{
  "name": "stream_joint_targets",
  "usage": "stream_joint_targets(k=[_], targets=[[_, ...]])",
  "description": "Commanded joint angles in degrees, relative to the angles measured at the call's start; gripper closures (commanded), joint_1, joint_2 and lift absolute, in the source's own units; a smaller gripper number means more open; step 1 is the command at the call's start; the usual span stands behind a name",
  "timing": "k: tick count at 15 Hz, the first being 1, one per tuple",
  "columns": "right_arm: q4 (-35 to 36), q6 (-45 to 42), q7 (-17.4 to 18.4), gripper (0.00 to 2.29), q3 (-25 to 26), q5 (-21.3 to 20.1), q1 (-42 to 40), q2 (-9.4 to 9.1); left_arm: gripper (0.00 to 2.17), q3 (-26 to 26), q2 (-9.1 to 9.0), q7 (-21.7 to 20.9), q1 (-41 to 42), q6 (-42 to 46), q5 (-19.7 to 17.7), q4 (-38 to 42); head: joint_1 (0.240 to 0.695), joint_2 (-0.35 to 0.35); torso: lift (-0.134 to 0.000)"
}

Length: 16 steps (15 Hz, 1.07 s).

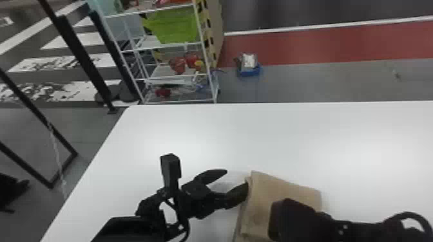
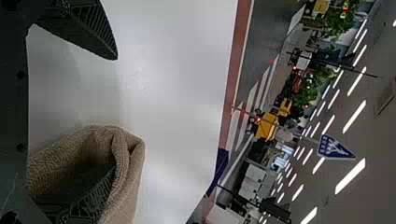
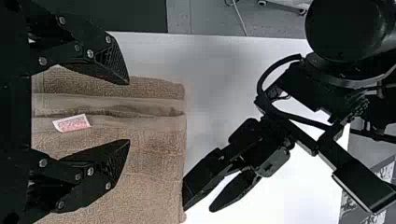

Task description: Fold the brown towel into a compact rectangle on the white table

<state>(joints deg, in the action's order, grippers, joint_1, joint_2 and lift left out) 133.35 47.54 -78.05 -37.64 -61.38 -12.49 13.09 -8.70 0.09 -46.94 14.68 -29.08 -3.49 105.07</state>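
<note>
So the brown towel (image 1: 286, 188) is at the bottom, right of centre, on the worktop (image 1: 290, 135) in the head view. Left pincer (image 1: 236, 181) is spread, one finger tucked in a fold; right pincer (image 3: 128, 112) is spread too. Looks light, floppy, kinda grippy terry; I'd pinch all layers near the folded edge.
</note>
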Motion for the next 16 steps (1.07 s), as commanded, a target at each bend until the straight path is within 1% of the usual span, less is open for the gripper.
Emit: stream_joint_targets(k=[1,7,10,11,13,14,15,16], targets=[[-0.6,0.9,-0.3,0.55,0.1,0.0,-0.3,0.1,0.08,0.0,-0.24,-0.1,0.0,-0.1,0.1,0.0,0.695,0.239,-0.123],[-2.4,0.9,-0.3,0.55,-0.2,-0.7,-0.2,0.27,0.08,0.4,-0.24,-0.2,0.0,-0.1,0.2,0.1,0.695,0.228,-0.123],[-4.0,0.2,-0.3,0.56,-0.3,-2.2,0.3,0.27,0.08,0.9,-0.24,-0.2,0.1,-0.1,0.5,0.6,0.695,0.219,-0.123],[-4.1,0.2,-0.3,0.69,-0.3,-2.1,0.5,0.27,0.08,0.9,-0.24,-0.2,0.0,-0.1,0.6,0.5,0.695,0.215,-0.123],[-4.2,0.1,-0.3,1.12,-0.3,-2.1,0.7,0.36,0.08,1.0,-0.24,-0.2,0.1,-0.2,0.7,0.5,0.695,0.209,-0.123],[-4.2,-0.1,-0.3,1.25,-0.3,-2.0,0.8,0.27,0.08,1.0,-0.24,-0.2,0.1,-0.2,0.8,0.6,0.695,0.207,-0.123],[-4.2,-0.3,-0.3,1.45,-0.3,-2.1,0.9,0.36,0.08,1.0,-0.24,-0.2,0.0,-0.1,0.9,0.6,0.695,0.207,-0.123],[-4.4,-0.3,-0.3,1.51,-0.3,-2.3,1.0,0.36,0.08,1.0,-0.24,-0.2,0.0,-0.1,0.9,0.6,0.695,0.207,-0.123]])
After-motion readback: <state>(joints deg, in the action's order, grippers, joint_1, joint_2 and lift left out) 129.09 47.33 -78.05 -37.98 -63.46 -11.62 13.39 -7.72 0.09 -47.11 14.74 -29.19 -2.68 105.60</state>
